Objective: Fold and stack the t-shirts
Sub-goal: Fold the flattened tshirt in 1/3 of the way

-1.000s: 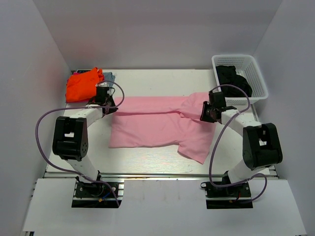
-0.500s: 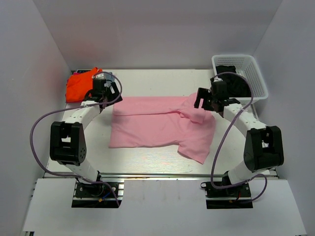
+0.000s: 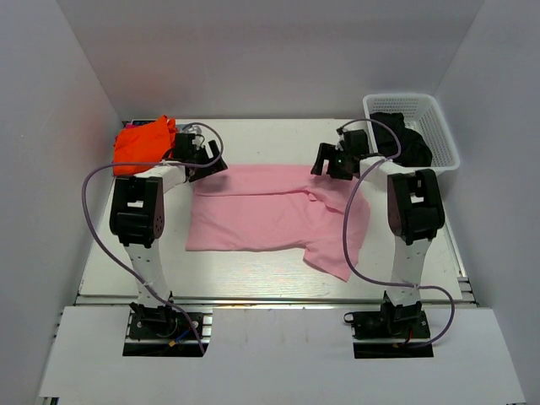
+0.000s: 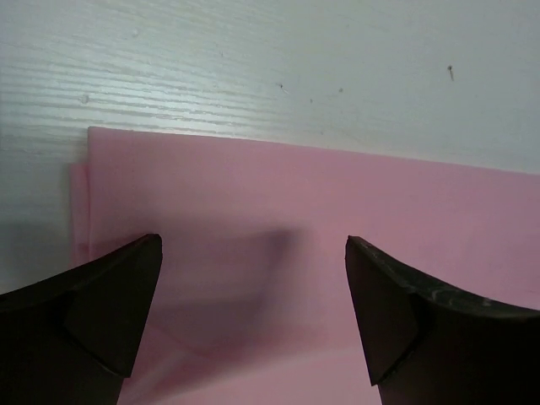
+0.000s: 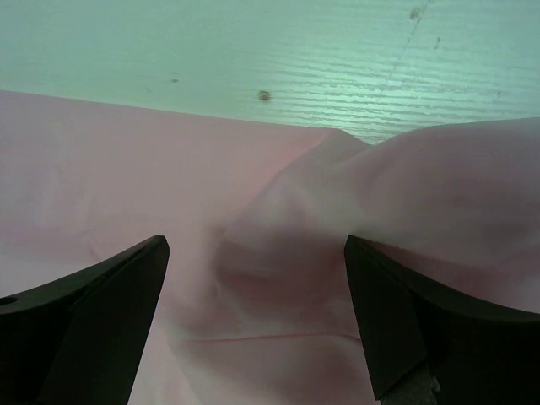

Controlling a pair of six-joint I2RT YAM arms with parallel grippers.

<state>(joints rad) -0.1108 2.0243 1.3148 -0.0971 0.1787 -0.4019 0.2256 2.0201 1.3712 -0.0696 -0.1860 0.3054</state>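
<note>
A light pink t-shirt [image 3: 270, 215] lies spread in the middle of the table, its right sleeve [image 3: 342, 245] slanting toward the near edge. My left gripper [image 3: 217, 165] hangs open over the shirt's far left corner [image 4: 169, 186], nothing between its fingers [image 4: 101, 304]. My right gripper [image 3: 320, 161] is open above a rumpled fold [image 5: 337, 219] at the shirt's far right edge, holding nothing. A bright orange t-shirt [image 3: 142, 143] lies bunched at the back left. A black one [image 3: 403, 135] sits in the basket.
A white mesh basket [image 3: 440, 126] stands at the back right corner. White walls close in the table on three sides. Bare white tabletop [image 4: 295, 59] shows just beyond the pink shirt's far edge.
Both grippers opened and let go of the pink shirt. Both arms swung toward the back of the table and now point inward over the shirt's far edge.
</note>
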